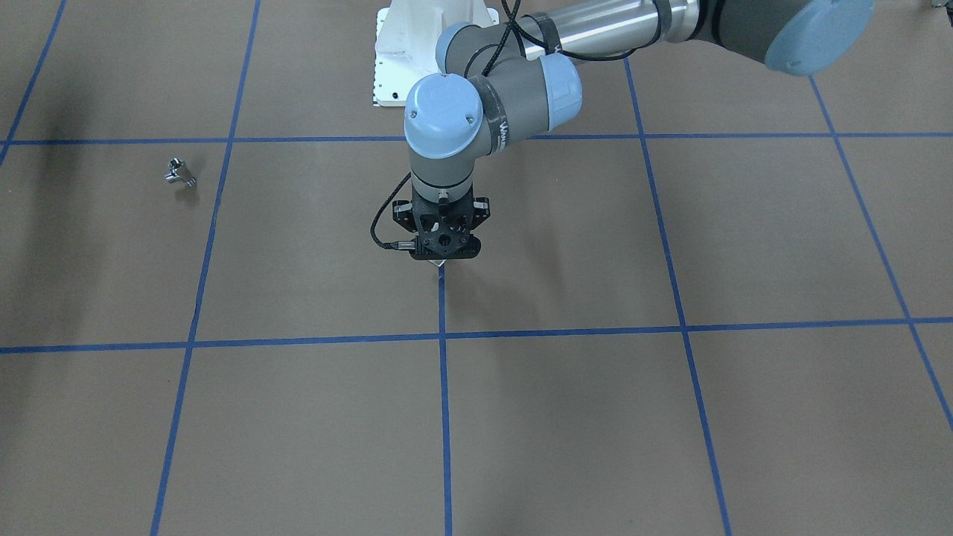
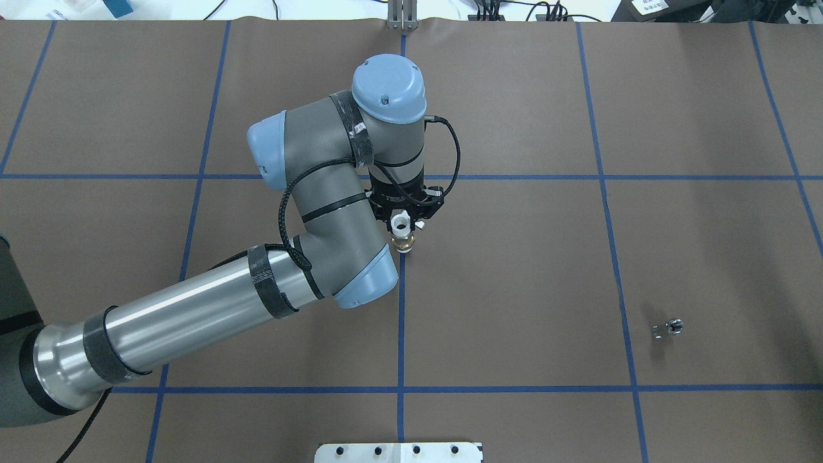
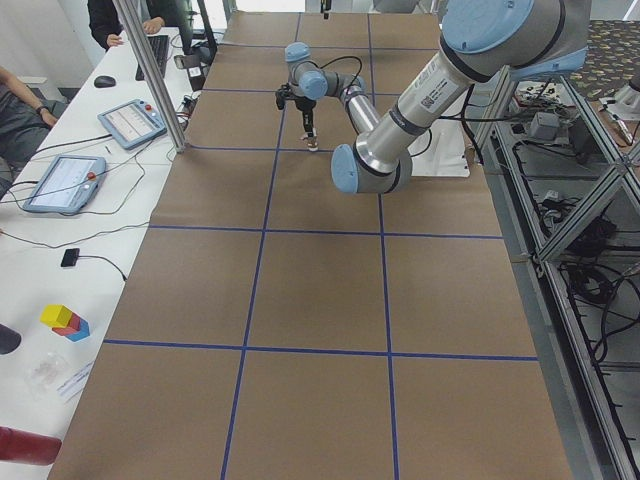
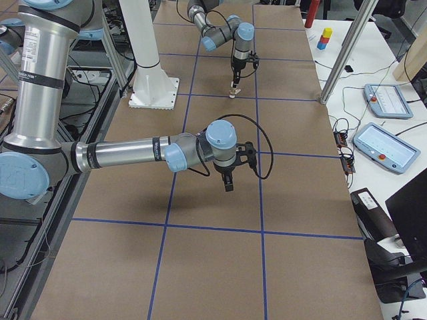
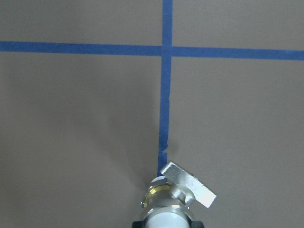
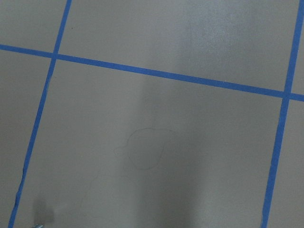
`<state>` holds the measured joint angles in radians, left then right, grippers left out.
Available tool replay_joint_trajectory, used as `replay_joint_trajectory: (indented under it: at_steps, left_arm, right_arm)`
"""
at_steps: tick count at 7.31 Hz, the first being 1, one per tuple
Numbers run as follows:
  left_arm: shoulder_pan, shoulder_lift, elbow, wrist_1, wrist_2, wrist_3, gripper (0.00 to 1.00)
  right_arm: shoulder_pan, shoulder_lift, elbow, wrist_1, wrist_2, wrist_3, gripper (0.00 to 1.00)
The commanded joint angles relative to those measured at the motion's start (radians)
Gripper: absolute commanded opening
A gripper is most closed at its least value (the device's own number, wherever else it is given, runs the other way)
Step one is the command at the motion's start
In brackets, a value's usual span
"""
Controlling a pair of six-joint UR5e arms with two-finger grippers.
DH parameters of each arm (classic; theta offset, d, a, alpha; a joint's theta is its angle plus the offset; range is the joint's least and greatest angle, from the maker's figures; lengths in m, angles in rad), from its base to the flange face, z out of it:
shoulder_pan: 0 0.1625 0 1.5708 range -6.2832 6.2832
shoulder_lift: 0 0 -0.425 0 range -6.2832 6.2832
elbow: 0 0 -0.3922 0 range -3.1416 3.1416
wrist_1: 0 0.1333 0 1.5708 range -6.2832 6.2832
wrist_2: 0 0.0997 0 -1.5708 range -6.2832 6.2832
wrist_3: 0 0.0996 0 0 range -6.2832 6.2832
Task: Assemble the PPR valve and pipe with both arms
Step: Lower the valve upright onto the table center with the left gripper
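The left gripper (image 2: 402, 226) is clamped on the valve (image 2: 404, 243), white end up, over a blue tape line (image 5: 164, 95). The pipe (image 2: 667, 328) lies on the table (image 2: 514, 289), well apart, toward the robot's right. Whether the right gripper (image 4: 228, 181) is open, I cannot tell

The PPR valve (image 2: 401, 226) has a smooth white plastic end, a brass collar and a polished metal tab; the pipe (image 2: 667, 329) is glossy silver metal throughout. The left arm (image 2: 193, 315) shows a shiny metal tube, matt grey housings and smooth blue caps, above a matt brown paper-like sheet (image 2: 514, 289) lined with blue tape (image 2: 400, 334).
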<state>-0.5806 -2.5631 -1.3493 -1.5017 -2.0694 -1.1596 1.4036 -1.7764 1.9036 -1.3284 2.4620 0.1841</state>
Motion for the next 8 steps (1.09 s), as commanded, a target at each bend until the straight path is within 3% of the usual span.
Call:
replay_joint_trajectory:
  at_steps: [1,4,5,6,7,8]
  left_arm:
    - [0.002,0.001,-0.001,0.000,-0.001,0.000,0.00]
    - [0.005,0.003,0.001,0.000,0.000,0.000,0.00]
    - [0.007,0.003,0.001,0.000,0.000,0.001,0.09]
    - [0.005,0.003,-0.001,0.000,0.000,0.001,0.24]
    - [0.005,0.003,-0.001,0.000,0.000,0.001,0.59]
    - [0.005,0.003,-0.002,0.001,0.000,0.001,0.73]
  right_arm:
    - [0.000,0.000,-0.001,0.000,0.000,0.000,1.00]
    - [0.000,0.002,-0.003,-0.002,-0.011,0.026,1.00]
    - [0.000,0.003,-0.003,-0.002,-0.011,0.026,1.00]
    - [0.000,0.005,-0.003,0.000,-0.011,0.029,1.00]
    - [0.000,0.005,-0.002,0.000,-0.011,0.040,1.00]
    - [0.000,0.005,-0.001,0.000,-0.009,0.043,1.00]
